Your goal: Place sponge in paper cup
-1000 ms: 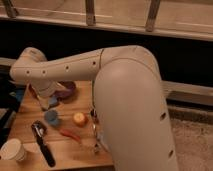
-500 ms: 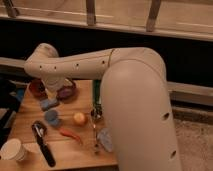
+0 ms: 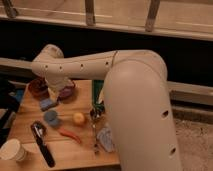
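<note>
The robot's white arm (image 3: 131, 100) fills the right side and reaches left across the wooden bench (image 3: 77, 150); its gripper (image 3: 54, 93) hangs at the far left between a dark red bowl and a purple bowl, fingers released and holding nothing; the paper cup (image 3: 12, 149) stands upright at the near left corner, well apart from the gripper; the sponge (image 3: 47, 104) lies flat on the bench just on the near side of the gripper, a round blue disc (image 3: 51, 118) nearer again.

Wooden table (image 3: 80, 152) against a dark wall (image 3: 175, 55), speckled floor (image 3: 197, 145) beside.
</note>
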Robot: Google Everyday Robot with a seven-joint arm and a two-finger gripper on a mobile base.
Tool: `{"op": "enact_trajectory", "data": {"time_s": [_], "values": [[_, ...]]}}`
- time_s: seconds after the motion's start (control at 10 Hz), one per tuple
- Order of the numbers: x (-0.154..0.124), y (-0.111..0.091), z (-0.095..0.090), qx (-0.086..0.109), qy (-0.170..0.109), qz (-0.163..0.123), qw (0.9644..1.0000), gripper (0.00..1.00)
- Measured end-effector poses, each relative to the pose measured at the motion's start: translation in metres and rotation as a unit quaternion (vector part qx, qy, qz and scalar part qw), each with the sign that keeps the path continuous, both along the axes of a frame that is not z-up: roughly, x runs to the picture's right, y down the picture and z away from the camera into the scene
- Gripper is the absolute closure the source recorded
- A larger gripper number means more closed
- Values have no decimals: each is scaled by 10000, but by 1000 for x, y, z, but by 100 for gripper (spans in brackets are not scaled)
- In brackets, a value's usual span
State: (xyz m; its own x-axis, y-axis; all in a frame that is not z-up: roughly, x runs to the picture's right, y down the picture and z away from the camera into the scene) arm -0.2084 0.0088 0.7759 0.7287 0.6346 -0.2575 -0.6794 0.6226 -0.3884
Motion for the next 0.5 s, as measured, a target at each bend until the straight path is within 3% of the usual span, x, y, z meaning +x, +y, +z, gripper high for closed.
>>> {"op": "enact_trajectory", "data": {"time_s": [0.3, 0.5], "values": [[3, 1, 53, -227, -343, 14, 9992, 24], [-8, -8, 68, -261, -532, -6, 9982, 24]]}}
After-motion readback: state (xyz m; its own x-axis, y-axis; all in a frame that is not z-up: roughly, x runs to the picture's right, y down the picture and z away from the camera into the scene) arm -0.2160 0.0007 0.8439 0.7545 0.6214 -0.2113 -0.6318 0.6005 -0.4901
